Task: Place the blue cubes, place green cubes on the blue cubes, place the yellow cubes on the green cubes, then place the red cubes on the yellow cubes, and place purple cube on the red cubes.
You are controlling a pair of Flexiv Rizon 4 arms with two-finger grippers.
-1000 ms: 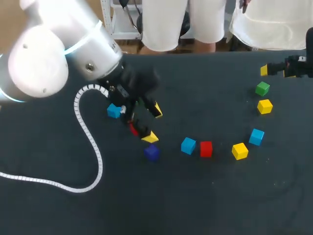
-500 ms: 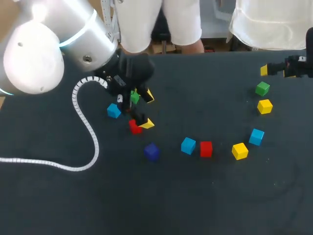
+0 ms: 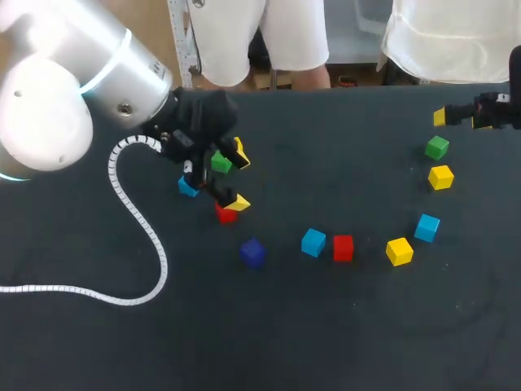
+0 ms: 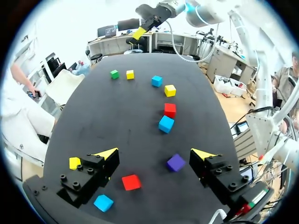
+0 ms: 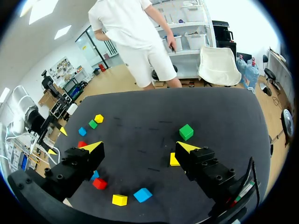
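My left gripper [image 3: 237, 177] hangs open and empty over the table's left part. A red cube [image 3: 225, 213] lies under it, between the fingers [image 4: 131, 182]. Beside them are a blue cube [image 3: 189, 186], a green cube [image 3: 221, 162] and a yellow cube [image 4: 74, 163]. A purple cube [image 3: 252, 252] lies just ahead of the gripper [image 4: 175, 162]. Mid-table sit a blue cube [image 3: 313, 242], a red cube [image 3: 343, 248] and a yellow cube [image 3: 399, 251]. Toward the right are a blue cube [image 3: 426, 227], a yellow cube [image 3: 440, 177] and a green cube [image 3: 437, 147]. My right gripper [image 5: 140, 148] stands open and empty at the far right edge.
A white corrugated cable [image 3: 134, 228] trails from my left arm across the table's left side. The dark tabletop [image 3: 326, 334] has bare cloth along its front. In the right wrist view the green cube [image 5: 186, 131] and a yellow one [image 5: 174, 159] lie near one finger.
My left arm has drawn back toward the table's far left, away from the purple cube, uncovering the red and green cubes. The right arm and the cubes have stayed put.
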